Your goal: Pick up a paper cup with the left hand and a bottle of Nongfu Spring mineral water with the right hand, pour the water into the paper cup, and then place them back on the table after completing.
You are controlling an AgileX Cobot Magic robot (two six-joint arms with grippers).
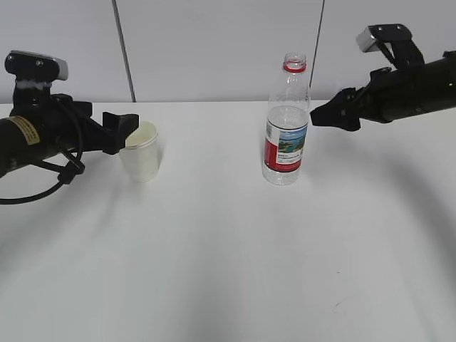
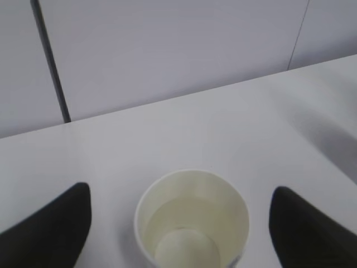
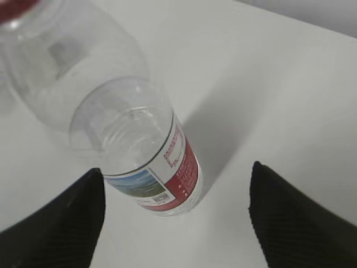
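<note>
Standing: one cup (image 1: pixel 141 159), one bottle (image 1: pixel 286 125)

We see a large plain white matte table (image 1: pixel 228 271) bearing a white paper cup (image 1: pixel 140 155) at left and an upright clear plastic bottle with a red-banded label (image 1: pixel 286 128) near centre, well apart.

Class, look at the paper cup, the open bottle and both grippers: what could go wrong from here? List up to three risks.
1. The paper cup already holds water and is thin-walled; the open left gripper, right beside it, may nudge or crush it and spill.
2. The Nongfu Spring bottle stands tall with no cap; a bump from the open right gripper might topple it.
3. Any spill would spread across the white table.
</note>
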